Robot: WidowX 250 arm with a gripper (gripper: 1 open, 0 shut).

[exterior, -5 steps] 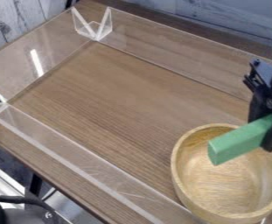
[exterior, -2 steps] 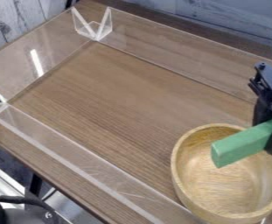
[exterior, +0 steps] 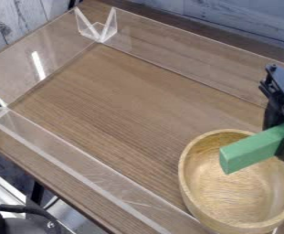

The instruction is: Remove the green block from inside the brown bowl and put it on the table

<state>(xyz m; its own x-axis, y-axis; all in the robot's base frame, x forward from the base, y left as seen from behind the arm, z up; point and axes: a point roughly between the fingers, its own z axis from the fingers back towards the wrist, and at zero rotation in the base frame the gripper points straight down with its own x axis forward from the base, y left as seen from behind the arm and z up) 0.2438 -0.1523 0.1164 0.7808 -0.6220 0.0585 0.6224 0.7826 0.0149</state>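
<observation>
Green block (exterior: 253, 152) clenched at one end by the pincer (exterior: 278, 117), tilted, its free end over the brown bowl (exterior: 239, 183), which sits on the worktop (exterior: 120, 101) nr the clear wall (exterior: 101, 174), block not on worktop, can't tell if it's touching the bowl

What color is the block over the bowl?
The block is green, and the camera view shows it best.

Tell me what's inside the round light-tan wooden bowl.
No object can be seen on the visible floor of the bowl. The flat green bar juts over its upper part, hiding what lies beneath.
</observation>
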